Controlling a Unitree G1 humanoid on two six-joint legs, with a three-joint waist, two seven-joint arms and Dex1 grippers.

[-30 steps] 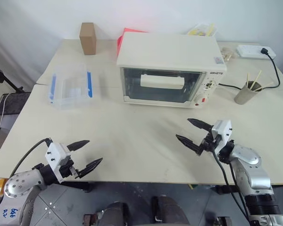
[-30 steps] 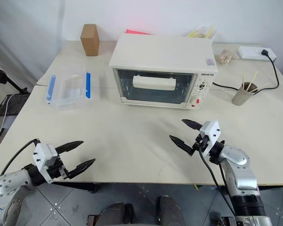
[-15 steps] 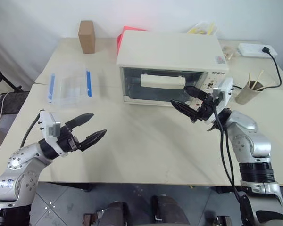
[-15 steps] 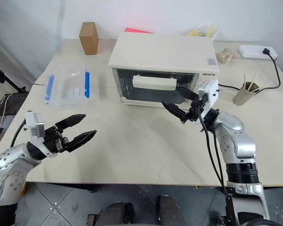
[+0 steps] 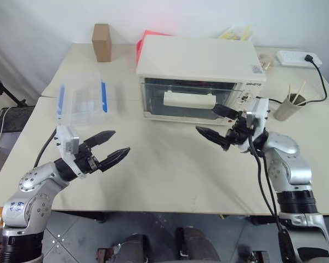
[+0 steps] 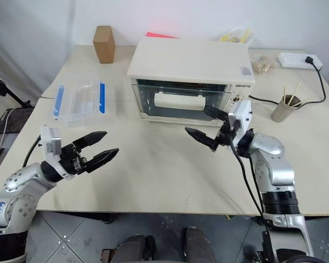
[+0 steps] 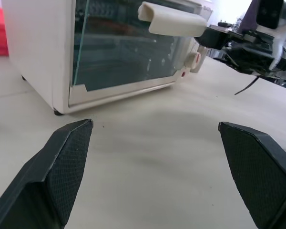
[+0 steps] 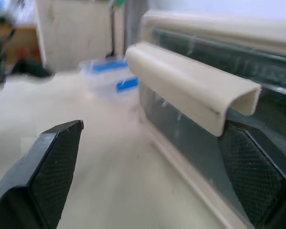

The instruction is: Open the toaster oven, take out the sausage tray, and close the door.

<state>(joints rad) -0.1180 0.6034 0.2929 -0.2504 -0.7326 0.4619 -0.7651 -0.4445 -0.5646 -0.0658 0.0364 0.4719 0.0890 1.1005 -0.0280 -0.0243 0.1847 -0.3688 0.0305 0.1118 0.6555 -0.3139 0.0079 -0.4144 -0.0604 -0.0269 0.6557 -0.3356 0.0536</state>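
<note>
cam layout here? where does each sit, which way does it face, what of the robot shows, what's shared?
Head stereo pair: looks forward and down on the table; both arms, open left end effector and right end effector.
Left wrist: faces the toaster oven; own fingers.
Right wrist: faces the door handle; own fingers.
Shared: oven handle.

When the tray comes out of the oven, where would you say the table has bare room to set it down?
The widest bare patch of table lies in front of the toaster oven, between the left tool and the right tool. A narrower strip runs between the oven and the clear plastic box. The far right is crowded: a cup of sticks, a cable and a power strip.
</note>
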